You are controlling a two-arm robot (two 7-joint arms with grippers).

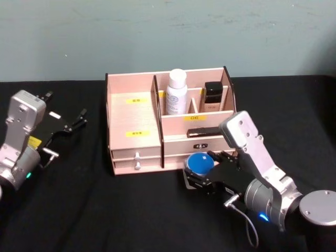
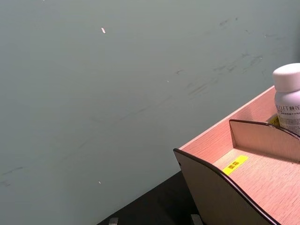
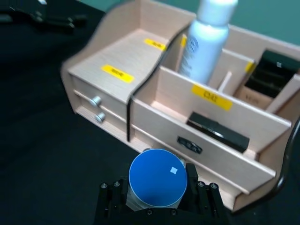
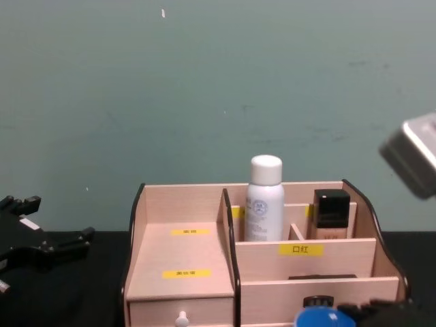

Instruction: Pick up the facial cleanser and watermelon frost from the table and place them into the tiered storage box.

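Blue-lidded pot is sitting between the fingers of the right gripper, which is clamping it from both sides, one black finger pressing on each flank. The pot is lying just in front of the tiered storage box, before its right half and to the right of the two drawers, level with the low front wall of the bottom tray. Whether it is touching that wall, or resting on the black table, cannot be told.

The pot is a square-cornered container. Its long axis is running close to upright, its flat blue lid is facing up, and its pale body is showing just under the lid's rim in the right wrist view. The gripper's arm is reaching in from the box's right front corner, with its grey housing hanging over the box's right end.

Inside the box a white bottle is standing upright, cap up, in the rear compartment just right of the tall dark-edged divider. A dark-capped bottle is standing in the rear compartment at the box's right end, and a flat black bar is lying lengthwise in the middle tier.

The left gripper is hanging well to the left of the box, fingers spread and gripping nothing.
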